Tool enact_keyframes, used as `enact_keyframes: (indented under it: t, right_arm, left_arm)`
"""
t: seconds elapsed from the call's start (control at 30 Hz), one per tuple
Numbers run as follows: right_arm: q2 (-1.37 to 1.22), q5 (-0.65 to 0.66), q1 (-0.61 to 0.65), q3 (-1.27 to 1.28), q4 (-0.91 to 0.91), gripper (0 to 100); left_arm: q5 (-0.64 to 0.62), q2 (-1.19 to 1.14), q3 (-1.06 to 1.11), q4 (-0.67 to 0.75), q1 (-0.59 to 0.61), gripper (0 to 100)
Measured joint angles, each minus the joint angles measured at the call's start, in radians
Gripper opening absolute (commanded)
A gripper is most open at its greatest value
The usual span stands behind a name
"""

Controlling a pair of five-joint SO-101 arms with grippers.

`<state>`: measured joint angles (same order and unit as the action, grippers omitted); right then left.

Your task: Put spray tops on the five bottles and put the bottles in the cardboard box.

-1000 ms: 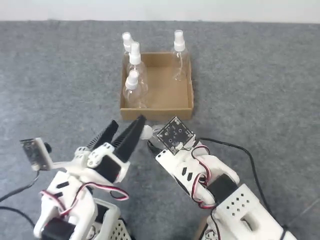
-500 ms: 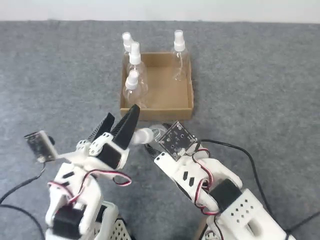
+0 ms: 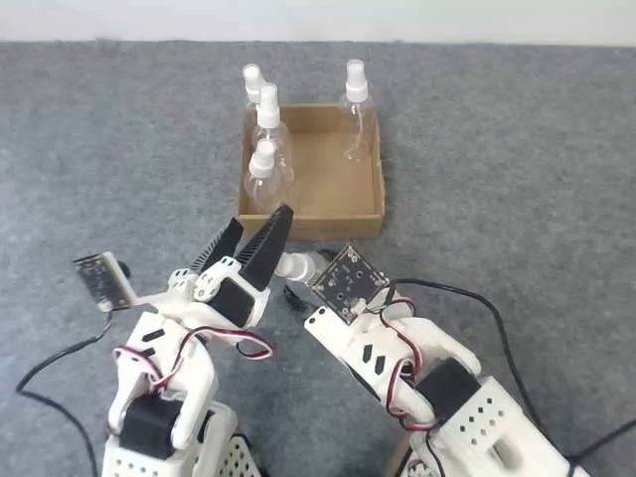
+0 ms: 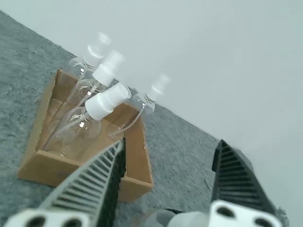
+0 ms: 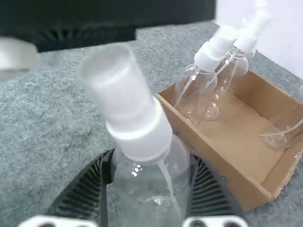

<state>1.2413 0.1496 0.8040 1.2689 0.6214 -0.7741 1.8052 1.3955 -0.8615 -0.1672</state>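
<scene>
The fifth clear plastic bottle [image 5: 147, 189] is clamped in the right hand [image 5: 147, 203], low over the grey counter [image 3: 517, 149] just in front of the shallow brown cardboard box [image 3: 311, 227], with a white spray top [image 5: 135, 127] on its neck, leaning toward the left hand. The left hand [image 3: 258, 224] is spread apart beside that top, gripping nothing. Four other clear bottles with white spray tops [image 3: 266, 169] stand at the box, so capping looks about finished. Next, the left hand should clear off and the right should set this bottle upright on the box's free floor
</scene>
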Motion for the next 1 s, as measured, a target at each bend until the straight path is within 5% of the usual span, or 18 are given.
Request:
enact_keyframes:
  t: [0.8,1.0]
  right_arm:
    - [0.006,0.044,0.086,0.002,0.064,0.6]
    - [0.006,0.052,0.089,0.002,0.064,0.6]
  left_arm:
    - [0.035,0.000,0.054,0.006,-0.035,28]
    - [0.008,0.000,0.037,0.006,0.044,28]
